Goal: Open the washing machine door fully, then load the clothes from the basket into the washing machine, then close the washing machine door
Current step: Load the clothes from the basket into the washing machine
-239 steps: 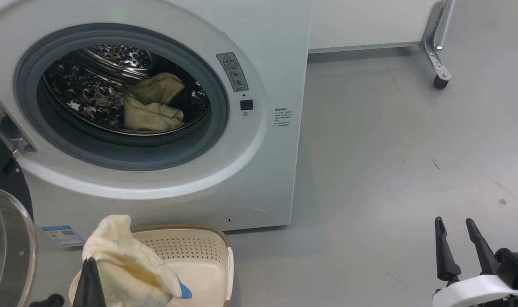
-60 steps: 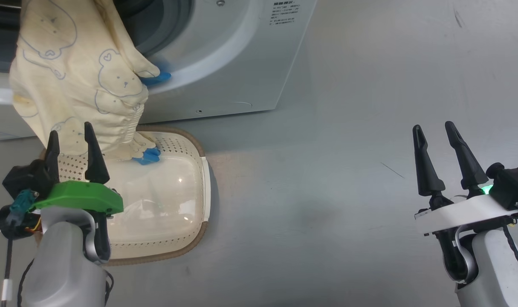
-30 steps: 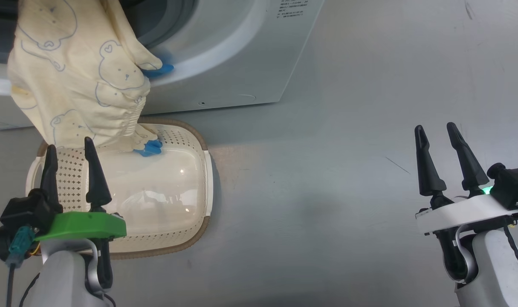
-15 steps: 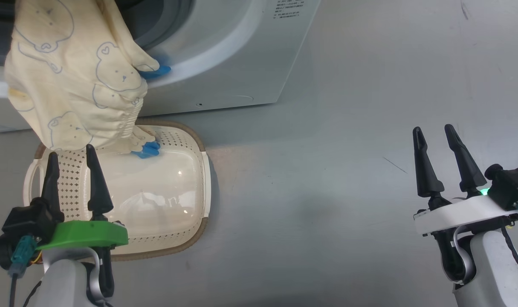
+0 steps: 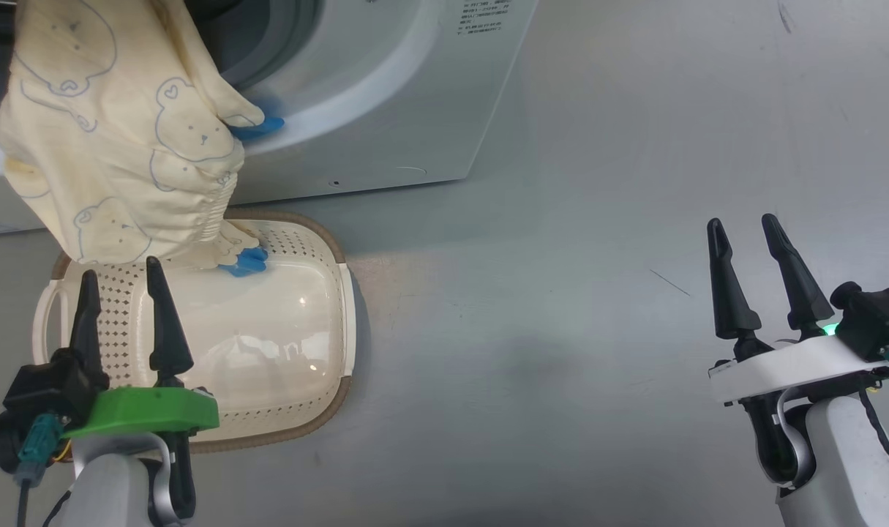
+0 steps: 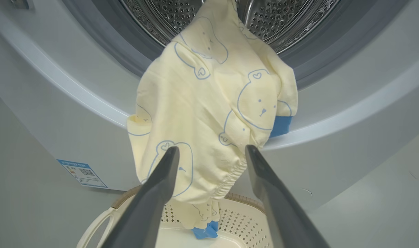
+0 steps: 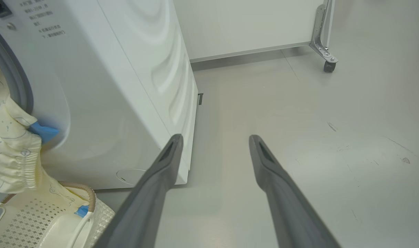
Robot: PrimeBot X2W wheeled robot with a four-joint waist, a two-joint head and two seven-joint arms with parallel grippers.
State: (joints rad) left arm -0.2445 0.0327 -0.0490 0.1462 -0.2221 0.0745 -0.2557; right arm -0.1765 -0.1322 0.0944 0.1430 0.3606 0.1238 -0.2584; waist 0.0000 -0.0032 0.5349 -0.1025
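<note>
One garment of the clothes [image 5: 122, 146] hanging from the drum [image 6: 281, 13] over the front lip of the washing machine [image 5: 385, 110], blue cuff [image 5: 246, 261] trailing into the basket [image 5: 298, 245] at its far edge: judged half loaded, with too much cloth outside to close up. Left gripper [image 5: 120, 269] released, spread and empty, poised over the basket's left edge just below the hanging cloth, probably to take hold and push in. Right gripper [image 5: 742, 221] likewise spread and empty over bare floor [image 5: 561, 329], well apart, presumably parked clear.
</note>
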